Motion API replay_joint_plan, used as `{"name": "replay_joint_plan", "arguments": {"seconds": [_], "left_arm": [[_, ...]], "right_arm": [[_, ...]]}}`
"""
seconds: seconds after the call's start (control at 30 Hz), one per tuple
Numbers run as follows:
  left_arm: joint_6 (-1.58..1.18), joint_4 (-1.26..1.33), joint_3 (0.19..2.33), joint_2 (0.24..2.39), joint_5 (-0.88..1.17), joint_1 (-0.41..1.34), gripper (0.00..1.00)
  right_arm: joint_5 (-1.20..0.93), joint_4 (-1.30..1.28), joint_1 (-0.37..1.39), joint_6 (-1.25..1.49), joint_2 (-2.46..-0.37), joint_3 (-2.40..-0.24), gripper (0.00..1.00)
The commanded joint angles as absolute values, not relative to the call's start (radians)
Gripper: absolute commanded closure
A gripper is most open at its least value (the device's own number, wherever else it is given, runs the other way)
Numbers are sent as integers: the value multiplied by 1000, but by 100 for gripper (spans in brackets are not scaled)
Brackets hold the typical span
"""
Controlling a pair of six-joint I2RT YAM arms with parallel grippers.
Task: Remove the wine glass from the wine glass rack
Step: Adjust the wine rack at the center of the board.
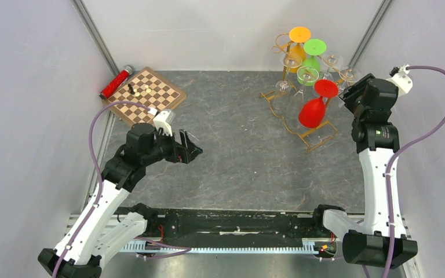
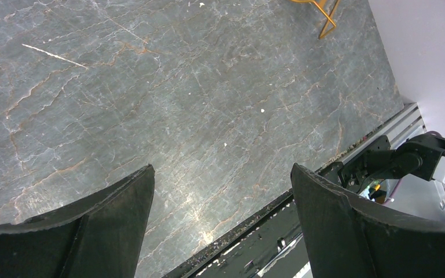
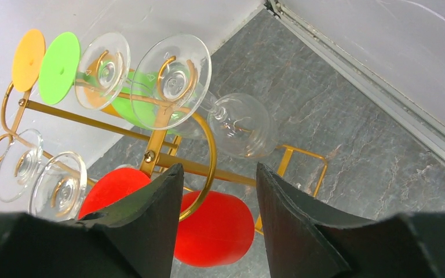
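Observation:
The gold wire wine glass rack (image 1: 283, 69) stands at the back right of the table, and its bars fill the right wrist view (image 3: 157, 133). Several glasses hang upside down on it: clear ones (image 1: 307, 75), an orange one (image 1: 299, 35), a green one (image 1: 314, 47) and a red one (image 1: 313, 111). My right gripper (image 1: 346, 94) is open right beside the rack's right side. In its wrist view the gripper (image 3: 217, 169) has a gold loop and the red glass (image 3: 220, 226) between the fingers, and a clear glass (image 3: 240, 124) hangs just beyond the tips. My left gripper (image 1: 191, 147) is open and empty over the table's left middle (image 2: 223, 171).
A chessboard (image 1: 146, 95) with a few pieces and a red cylinder (image 1: 116, 82) lie at the back left. Grey walls and slanted frame posts close in the sides and back. A corner of the rack's base (image 2: 326, 17) shows in the left wrist view. A black rail (image 1: 226, 226) runs along the near edge.

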State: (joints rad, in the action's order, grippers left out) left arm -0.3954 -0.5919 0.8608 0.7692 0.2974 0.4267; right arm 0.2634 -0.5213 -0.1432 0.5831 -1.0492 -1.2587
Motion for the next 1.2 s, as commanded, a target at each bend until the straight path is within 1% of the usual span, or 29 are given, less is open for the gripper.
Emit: {"name": "replay_joint_plan", "arguments": {"seconds": [0.0, 0.13, 0.2, 0.47, 0.7, 0.97, 1.17], "left_arm": [[-371, -571, 859, 756, 313, 421, 7], [-371, -571, 859, 754, 314, 421, 7], [-371, -571, 858, 754, 314, 420, 7], [-373, -571, 856, 750, 312, 421, 7], [-373, -570, 856, 750, 310, 422, 7], [-372, -572, 856, 750, 306, 421, 7], [-371, -572, 857, 753, 302, 421, 7]], "right_arm": [[239, -476, -149, 592, -1064, -1259, 48], [244, -466, -150, 595, -1068, -1250, 50], [236, -463, -150, 594, -1077, -1254, 53], [216, -464, -150, 596, -1093, -1254, 73], [200, -464, -150, 604, -1094, -1250, 82], [187, -462, -150, 610, -1094, -1243, 100], [161, -455, -150, 621, -1100, -1239, 100]]}}
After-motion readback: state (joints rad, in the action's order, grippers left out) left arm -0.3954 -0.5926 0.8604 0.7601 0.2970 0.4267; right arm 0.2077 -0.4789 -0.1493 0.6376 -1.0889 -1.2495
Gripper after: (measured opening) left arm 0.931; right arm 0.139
